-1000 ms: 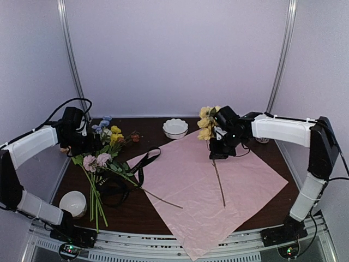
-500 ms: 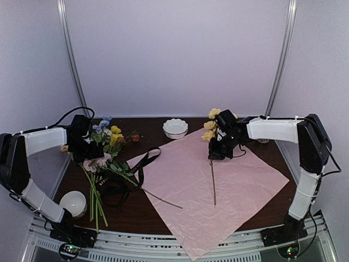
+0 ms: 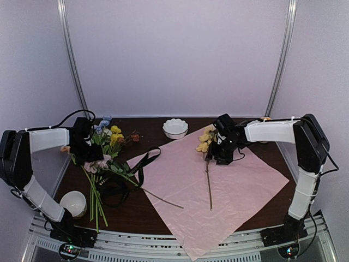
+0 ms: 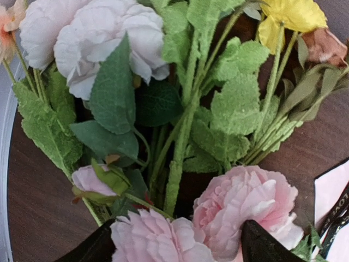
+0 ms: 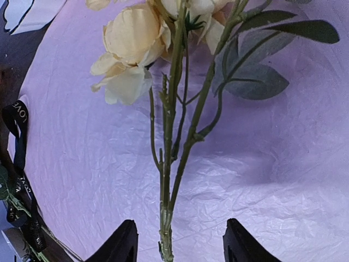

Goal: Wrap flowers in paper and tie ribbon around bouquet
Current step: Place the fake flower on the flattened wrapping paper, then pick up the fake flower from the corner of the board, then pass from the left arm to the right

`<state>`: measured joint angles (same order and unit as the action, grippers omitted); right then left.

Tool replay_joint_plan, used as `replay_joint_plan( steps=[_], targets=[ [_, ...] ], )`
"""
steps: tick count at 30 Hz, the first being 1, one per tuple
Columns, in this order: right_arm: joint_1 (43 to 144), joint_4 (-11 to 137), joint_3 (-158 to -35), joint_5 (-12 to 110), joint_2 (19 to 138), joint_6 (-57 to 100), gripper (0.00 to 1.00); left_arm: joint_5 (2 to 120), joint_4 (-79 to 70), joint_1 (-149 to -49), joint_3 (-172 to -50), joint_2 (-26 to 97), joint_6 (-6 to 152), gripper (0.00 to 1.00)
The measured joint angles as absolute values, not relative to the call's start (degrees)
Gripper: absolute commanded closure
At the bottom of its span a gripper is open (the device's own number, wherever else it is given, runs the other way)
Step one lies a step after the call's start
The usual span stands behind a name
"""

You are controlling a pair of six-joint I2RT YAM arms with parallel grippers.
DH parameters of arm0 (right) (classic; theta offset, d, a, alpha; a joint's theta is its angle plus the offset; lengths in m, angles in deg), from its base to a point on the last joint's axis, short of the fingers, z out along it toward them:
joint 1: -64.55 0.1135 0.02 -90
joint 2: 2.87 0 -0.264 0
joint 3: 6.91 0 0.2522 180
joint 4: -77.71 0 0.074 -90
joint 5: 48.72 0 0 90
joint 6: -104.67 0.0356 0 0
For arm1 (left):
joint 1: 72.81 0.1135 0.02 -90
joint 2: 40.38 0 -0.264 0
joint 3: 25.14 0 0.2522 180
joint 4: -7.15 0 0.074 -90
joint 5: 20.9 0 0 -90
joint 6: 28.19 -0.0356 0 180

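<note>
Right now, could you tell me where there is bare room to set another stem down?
The paper is bare right of the yellow stem and, narrower, between it and the loose stem. The left side is crowded: flowers, ribbon, cup.

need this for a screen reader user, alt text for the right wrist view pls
A pale yellow flower stem lies on crinkled lilac paper between the right gripper's open fingers; a black ribbon loops at the left edge.

Soft, even light from above; the overhead view is clear, with only faint shadows on the paper (image 3: pixel 245 180). Wrist views are sharp (straight lines bow slightly toward the edges), the flowers (image 5: pixel 128 46) casting a blurred shadow
</note>
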<state>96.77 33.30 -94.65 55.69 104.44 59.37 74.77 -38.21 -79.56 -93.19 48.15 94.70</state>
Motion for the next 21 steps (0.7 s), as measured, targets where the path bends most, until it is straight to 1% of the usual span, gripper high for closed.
replay_joint_plan(
  steps=[2,3,4,5,9,14,18,21],
  targets=[
    [96.77,32.44,-94.65,54.51,103.74,58.61,0.44,74.49,-38.16,-79.56,-92.66,47.73,94.79,0.63],
    [96.77,32.09,-94.65,54.23,103.37,58.35,0.44,74.34,-38.3,-79.54,-92.55,47.62,94.55,0.8],
    [96.77,31.77,-94.65,53.86,102.91,58.11,0.44,74.09,-38.36,-79.54,-92.53,47.54,94.44,0.92],
    [96.77,31.44,-94.67,53.66,102.43,57.93,0.44,73.99,-38.43,-79.54,-92.51,47.43,94.3,1.0],
    [96.77,30.24,-94.91,53.22,100.81,57.01,0.43,73.88,-40.02,-79.51,-92.25,45.39,93.85,1.0],
    [96.77,29.62,-95.94,53.51,99.1,55.96,0.42,75.84,-45.14,-79.51,-93.56,38.53,91.68,1.0],
    [96.77,29.03,-96.95,54.64,97.36,54.48,0.42,80.74,-51.98,-80.74,-101.51,33.64,86.83,1.0],
    [96.95,28.92,-97.51,55.69,96.18,53.19,0.42,90.62,-54.69,-86.44,-109.75,29.2,80.1,1.0]
  ],
)
